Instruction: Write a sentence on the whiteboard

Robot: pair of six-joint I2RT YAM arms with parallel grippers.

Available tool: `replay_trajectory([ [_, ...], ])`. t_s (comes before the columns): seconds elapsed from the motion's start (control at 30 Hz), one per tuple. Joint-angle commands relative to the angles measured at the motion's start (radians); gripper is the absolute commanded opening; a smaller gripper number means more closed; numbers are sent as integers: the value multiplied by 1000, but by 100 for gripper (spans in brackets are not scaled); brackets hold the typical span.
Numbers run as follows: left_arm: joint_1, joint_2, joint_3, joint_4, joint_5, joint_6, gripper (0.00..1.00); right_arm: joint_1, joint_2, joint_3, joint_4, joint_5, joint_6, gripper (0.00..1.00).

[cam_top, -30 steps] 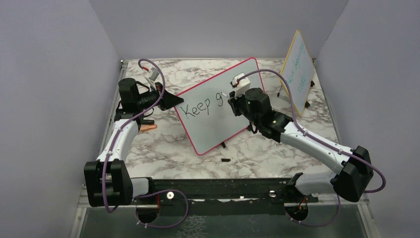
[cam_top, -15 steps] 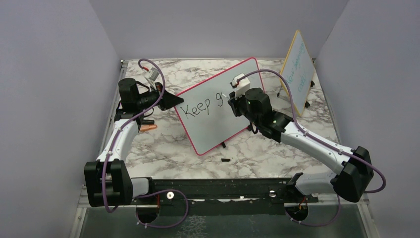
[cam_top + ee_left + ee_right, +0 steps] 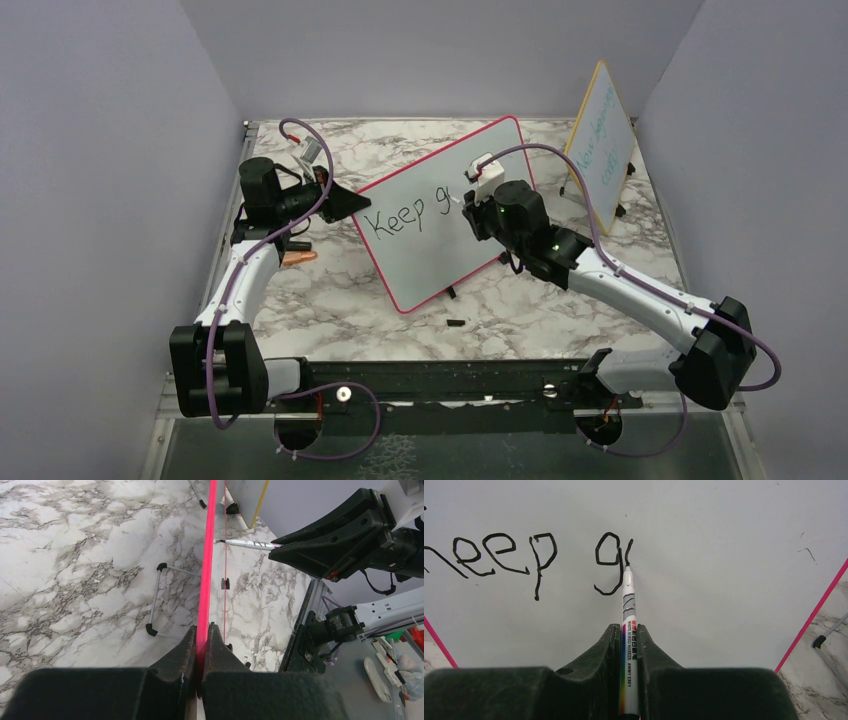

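**Position of work.** The whiteboard stands near the middle of the marble table, propped at a tilt on a wire stand with black feet. Its writing face is turned toward the right arm.

**Left side.** The left gripper has its 2 fingers closed tight on the pink frame at the board's left edge, with no gap showing. In my judgement this hold braces the board so it does not slide or rock under the pen's pressure.

**Right side.** The right gripper is clamped on a marker, jaws almost fully closed around the barrel. The barrel points straight out along the fingers. The tip touches the board just right of the "g", at the foot of a short new stroke.

**Progress.** The sentence reads "Keep g" so far: 1 word complete, the 2nd barely begun. Most of the writing remains to be done.

**Other items.**
- A yellow-framed board with teal script stands at the far right, well apart from the work.
- A small black piece lies on the table near the whiteboard's near corner; I cannot tell what it is.

**Containers.** None is visible in any view.
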State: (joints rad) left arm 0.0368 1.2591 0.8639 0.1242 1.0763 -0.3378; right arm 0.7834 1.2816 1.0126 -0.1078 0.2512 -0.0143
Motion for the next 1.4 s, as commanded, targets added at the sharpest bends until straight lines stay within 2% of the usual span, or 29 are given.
replay_trajectory([
  [0.0, -18, 29, -7, -69, -43, 88, 0, -7, -9, -19, -36, 60, 11, 0],
  [0.33, -18, 31, -6, -69, -41, 88, 0, -9, -1, -24, 36, 106, 7, 1],
  [0.6, -18, 31, -6, -70, -39, 88, 0, -12, 23, -6, 96, 83, 4, 0],
  [1.37, -18, 27, -6, -69, -39, 88, 0, -12, 9, 11, 135, 8, 3, 0],
])
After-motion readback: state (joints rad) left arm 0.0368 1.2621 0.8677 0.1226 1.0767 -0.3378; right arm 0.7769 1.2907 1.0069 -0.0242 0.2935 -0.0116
